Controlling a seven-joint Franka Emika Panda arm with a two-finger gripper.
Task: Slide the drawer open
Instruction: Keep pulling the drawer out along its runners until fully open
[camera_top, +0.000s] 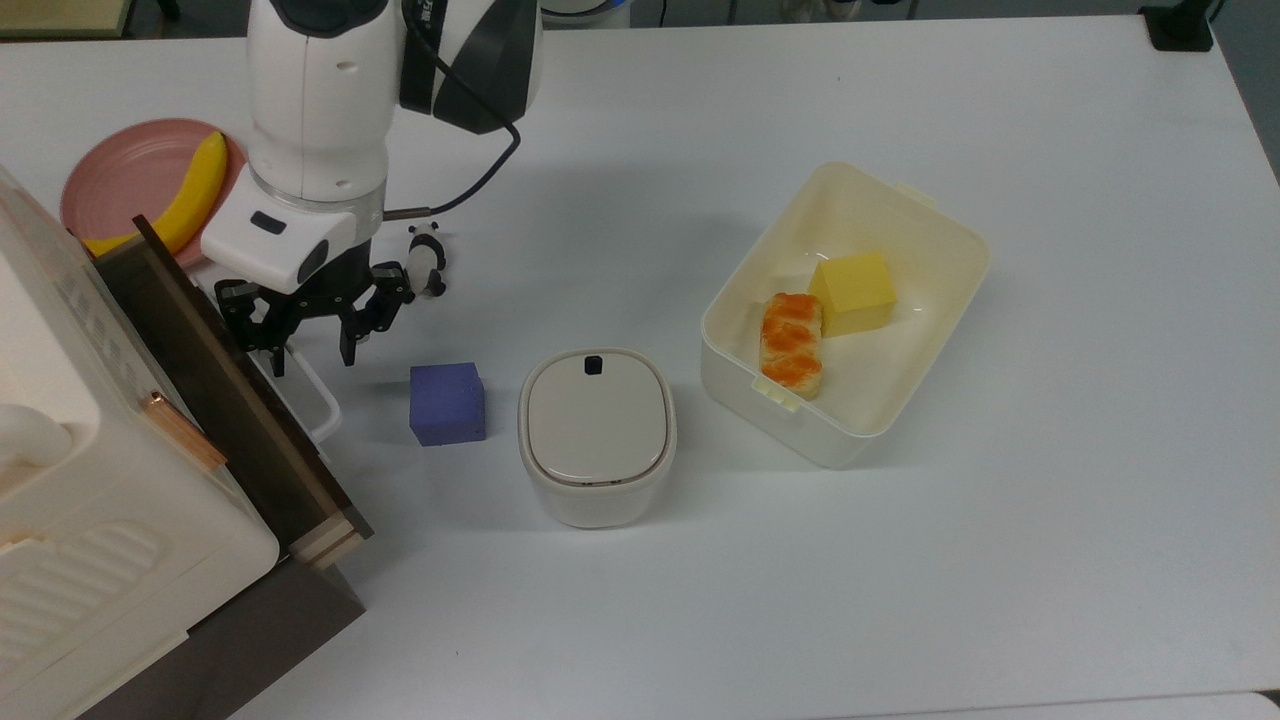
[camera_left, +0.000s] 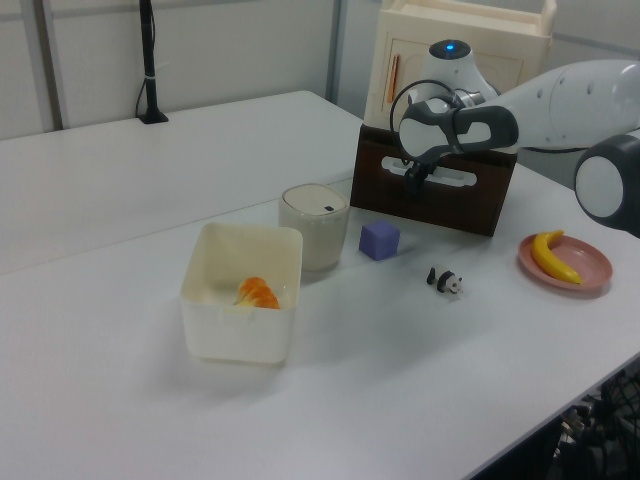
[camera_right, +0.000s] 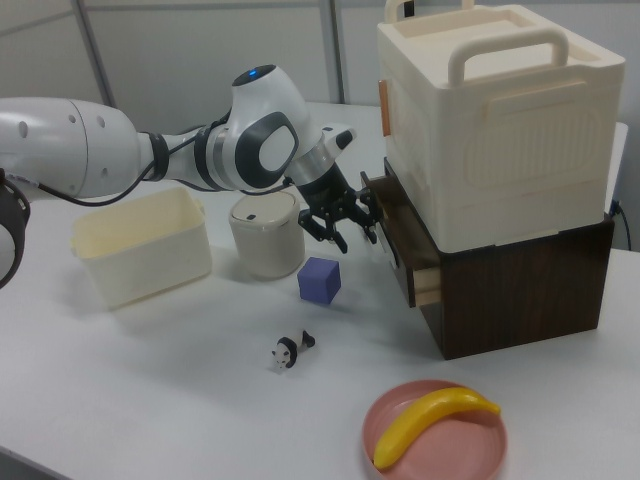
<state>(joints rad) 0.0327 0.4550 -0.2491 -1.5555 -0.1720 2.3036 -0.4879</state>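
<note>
one drawer (camera_top: 225, 385) with one white loop handle (camera_top: 300, 385). one cream appliance (camera_right: 500, 120) sits on the cabinet. one pink plate (camera_top: 125, 175) carries one banana (camera_top: 185, 195). one panda figure (camera_top: 428, 262) lies on the table. one purple cube (camera_top: 447, 403). one lidded cream canister (camera_top: 597, 435). one open cream tub (camera_top: 925, 225) holds two things: one yellow block (camera_top: 853, 291) and one orange-topped piece of bread (camera_top: 792, 343). one arm with one gripper (camera_top: 310, 340), two fingers spread apart.
</note>
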